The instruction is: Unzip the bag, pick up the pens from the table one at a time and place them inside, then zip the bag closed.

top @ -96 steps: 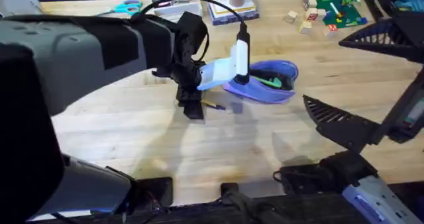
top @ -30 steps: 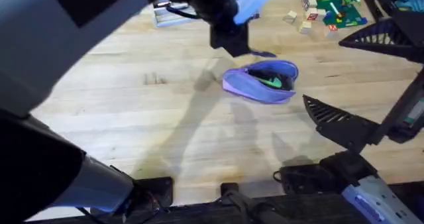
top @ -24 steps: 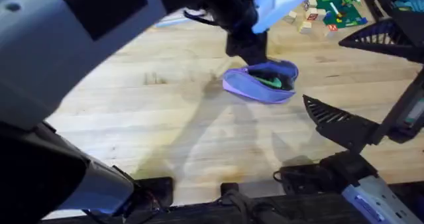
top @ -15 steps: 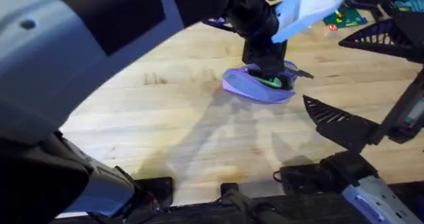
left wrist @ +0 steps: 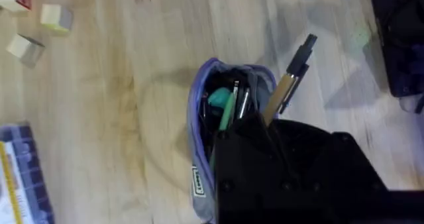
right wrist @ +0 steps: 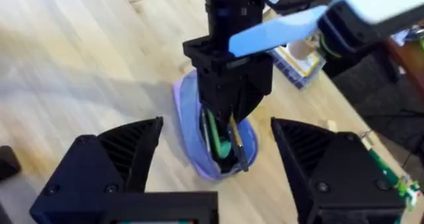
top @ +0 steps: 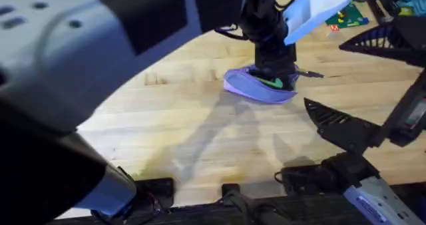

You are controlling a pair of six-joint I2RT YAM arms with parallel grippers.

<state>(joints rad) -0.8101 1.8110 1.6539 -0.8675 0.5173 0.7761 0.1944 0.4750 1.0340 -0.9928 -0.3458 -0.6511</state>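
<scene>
Left gripper (right wrist: 228, 121) with pen (left wrist: 286, 85) over the open bag (top: 256, 86).

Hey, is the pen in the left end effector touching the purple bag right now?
Not touching. In the left wrist view the pen leans out over the bag rim, its lower end above the open mouth, held by the left end effector.

A pale butcher-block desk (top: 180, 138) of long planks spans the scene, evenly lit, with soft shadows lying across its middle. Small wooden blocks (left wrist: 40, 28) and a green toy board (top: 346, 15) sit near its far edge.
</scene>
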